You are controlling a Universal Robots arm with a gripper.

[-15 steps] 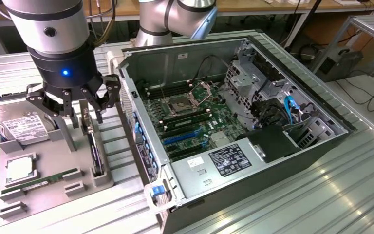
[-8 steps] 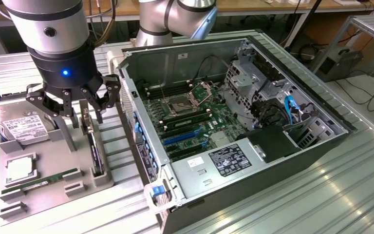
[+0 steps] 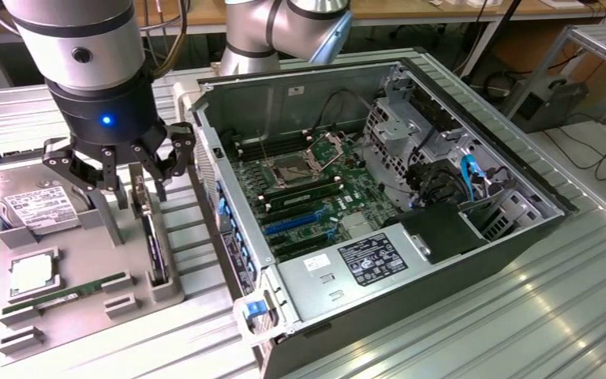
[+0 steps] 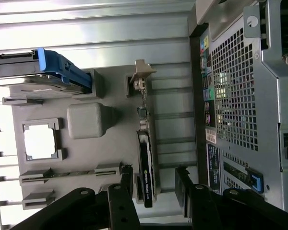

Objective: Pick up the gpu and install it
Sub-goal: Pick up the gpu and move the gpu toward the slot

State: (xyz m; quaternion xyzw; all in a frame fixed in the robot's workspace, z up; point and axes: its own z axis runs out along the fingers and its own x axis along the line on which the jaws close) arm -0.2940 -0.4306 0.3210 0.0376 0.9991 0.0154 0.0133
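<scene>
The gpu (image 3: 154,246) is a thin black card standing on edge in a slot of the grey holder tray (image 3: 82,324), to the exterior view's left of the open computer case (image 3: 492,170). In the wrist view the gpu (image 4: 146,167) runs lengthwise with its silver bracket (image 4: 141,76) at the far end. My gripper (image 3: 124,178) hangs just above the card's near end and is open. Its black fingers (image 4: 126,178) stand on either side of the card without touching it, the gripper (image 4: 153,181) straddling it.
The tray also holds a silver hard drive (image 3: 31,207), a processor chip (image 3: 31,272) and a green memory stick (image 3: 66,297). Inside the case lies the motherboard with blue expansion slots (image 3: 290,227). The case's rear panel (image 4: 240,96) stands close beside the tray.
</scene>
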